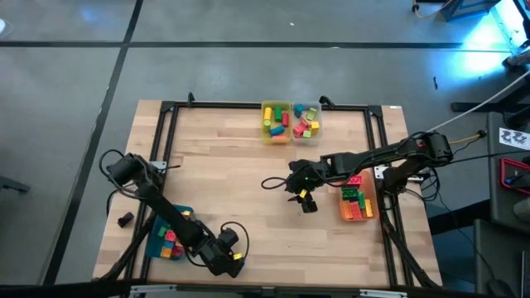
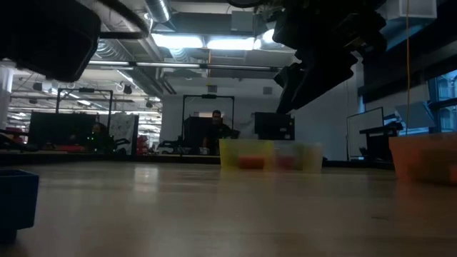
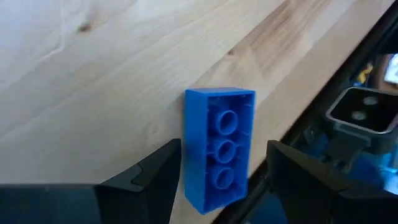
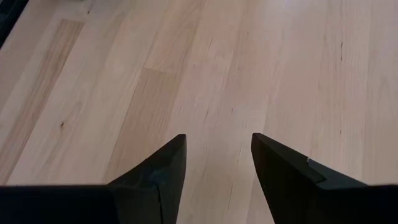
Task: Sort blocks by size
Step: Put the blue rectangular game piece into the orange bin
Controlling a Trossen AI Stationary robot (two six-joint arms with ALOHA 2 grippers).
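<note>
A blue block (image 3: 219, 149) lies on the wooden table (image 1: 248, 182) close to its near edge, hollow underside up. My left gripper (image 3: 224, 146) is open over it, pointing slantwise down, with one finger on either side of the block and a narrow gap showing on both sides. In the high view my left gripper (image 1: 230, 261) hides the block. My right gripper (image 4: 217, 140) hangs open over bare wood right of the table's middle (image 1: 306, 203), nothing between its fingers. More blocks lie in the bins.
A teal bin (image 1: 168, 238) with blocks stands by the left arm. An orange bin (image 1: 356, 203) with red and green blocks is at the right. A yellow bin (image 1: 276, 122) and a clear bin (image 1: 305, 122) stand at the far edge. A black frame rail (image 3: 348, 68) runs beside the blue block.
</note>
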